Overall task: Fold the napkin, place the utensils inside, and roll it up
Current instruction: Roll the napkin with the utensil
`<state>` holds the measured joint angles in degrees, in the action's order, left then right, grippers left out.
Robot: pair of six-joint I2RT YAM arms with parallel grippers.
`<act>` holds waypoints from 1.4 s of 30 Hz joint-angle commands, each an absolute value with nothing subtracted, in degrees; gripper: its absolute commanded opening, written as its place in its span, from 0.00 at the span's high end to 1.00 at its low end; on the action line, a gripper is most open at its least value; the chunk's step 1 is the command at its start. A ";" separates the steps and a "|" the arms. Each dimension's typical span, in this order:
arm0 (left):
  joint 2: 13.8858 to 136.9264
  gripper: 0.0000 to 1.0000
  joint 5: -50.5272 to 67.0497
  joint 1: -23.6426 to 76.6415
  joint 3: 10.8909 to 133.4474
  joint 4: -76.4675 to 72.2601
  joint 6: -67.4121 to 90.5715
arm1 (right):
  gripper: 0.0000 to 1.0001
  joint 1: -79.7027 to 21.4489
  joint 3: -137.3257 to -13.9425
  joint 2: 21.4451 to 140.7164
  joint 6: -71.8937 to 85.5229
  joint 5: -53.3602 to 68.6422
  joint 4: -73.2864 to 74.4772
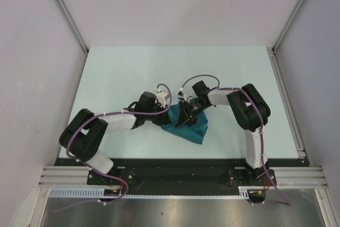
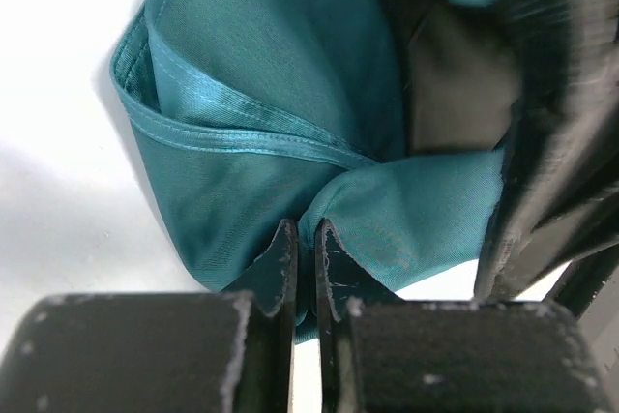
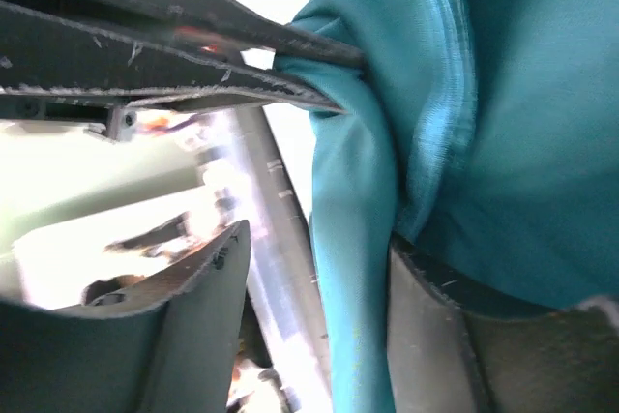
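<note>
Near the front middle of the pale, smooth table [image 1: 122,73], the teal, slightly shiny cloth napkin [image 1: 192,130] is seen bunched into a rumpled heap between the two arms, with part of it apparently drawn up off the surface. A pinch of its doubled edge is clamped between the pressed-together fingers of the left gripper [image 2: 305,239], and hemmed layers fan out beyond the pinch. The right gripper [image 3: 319,239] is held with its jaws apart. Cloth is draped against one finger [image 3: 445,326], while a clear gap is left on the side of the other, so nothing is judged to be clamped there.

The two slim utensils cannot be found in any view (they may be hidden by cloth or arms, or lie outside the frames; this cannot be told).

The task is judged to be in its first stage. Layers of cloth are overlapped, but no flat, tidy fold can be made out, and the napkin is held rather than laid down. By that reading, the fold has yet to be finished and flattened, the utensils have yet to be set inside, and nothing has been rolled.
</note>
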<state>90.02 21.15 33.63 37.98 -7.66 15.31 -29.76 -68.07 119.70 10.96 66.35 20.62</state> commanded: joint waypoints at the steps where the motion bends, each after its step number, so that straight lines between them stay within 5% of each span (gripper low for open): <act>1: 91.23 1.00 20.21 33.84 39.29 -2.64 13.01 | 0.41 -29.36 -68.74 111.63 7.48 50.21 22.94; 14: 92.99 1.00 21.88 33.75 41.48 -0.44 12.57 | 0.25 -44.64 -47.65 86.05 -4.38 10.93 0.45; 28: 93.69 1.00 23.38 33.66 42.28 1.14 13.10 | 0.25 -52.21 -47.98 93.25 -9.23 6.15 -1.95; 32: 93.69 1.00 23.73 33.58 42.45 1.06 13.62 | 0.34 -52.21 -49.22 94.92 -8.70 7.56 2.10; 35: 93.43 0.97 23.82 33.14 42.71 0.62 14.41 | 0.56 -52.21 -49.48 95.19 -7.82 8.35 4.30; 38: 92.47 0.84 23.99 32.35 43.24 0.26 15.29 | 0.70 -51.77 -49.83 95.80 -6.77 10.98 6.32; 42: 90.27 0.50 23.47 31.03 43.68 -1.84 17.14 | 0.80 -49.58 -50.19 97.20 -4.49 19.13 7.73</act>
<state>92.55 23.27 32.03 42.11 -2.17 16.40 -51.27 -48.86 94.74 -7.49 11.94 3.66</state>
